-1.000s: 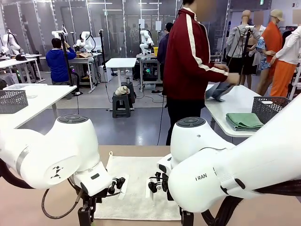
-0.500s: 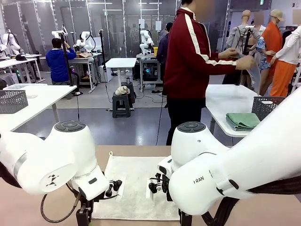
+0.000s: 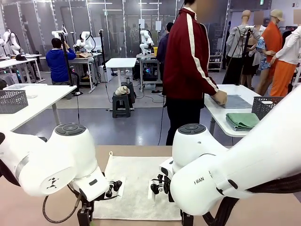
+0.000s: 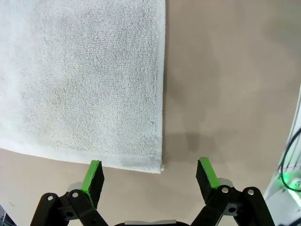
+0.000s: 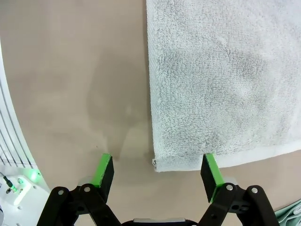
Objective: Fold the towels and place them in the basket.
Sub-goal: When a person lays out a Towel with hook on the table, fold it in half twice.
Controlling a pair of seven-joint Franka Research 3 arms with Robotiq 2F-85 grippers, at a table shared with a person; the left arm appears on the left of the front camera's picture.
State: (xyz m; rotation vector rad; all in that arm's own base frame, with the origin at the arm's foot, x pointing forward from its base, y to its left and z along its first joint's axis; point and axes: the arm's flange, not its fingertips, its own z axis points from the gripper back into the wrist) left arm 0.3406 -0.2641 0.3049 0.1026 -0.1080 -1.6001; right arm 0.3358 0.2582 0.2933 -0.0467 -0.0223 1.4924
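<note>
Our cream-white towel (image 3: 136, 188) lies spread flat on the tan worktop (image 3: 263, 207), in the middle between our two arms, with its small loop (image 3: 111, 153) at the far left corner. In the left wrist view the towel (image 4: 84, 80) is a single smooth layer with its hem running along the near edge.

Our left fingers (image 3: 113, 187) are at the towel's left edge, towards its near end. They stand wide apart with nothing between the green pads (image 4: 94, 172). In the left wrist view the towel's corner lies in the gap between them, closer to one pad than to the other.

Our right fingers (image 3: 157, 186) are at the towel's right edge, opposite the left ones. They are also spread wide and hold nothing. In the right wrist view the towel (image 5: 221, 80) ends in a corner that sits between the two pads (image 5: 106, 172). We cannot tell whether either pair touches the cloth.

Far off to the right, a person (image 3: 188, 61) stands at a white table (image 3: 221, 110) that carries a folded green towel (image 3: 243, 121) just beside a dark mesh basket (image 3: 270, 107).
</note>
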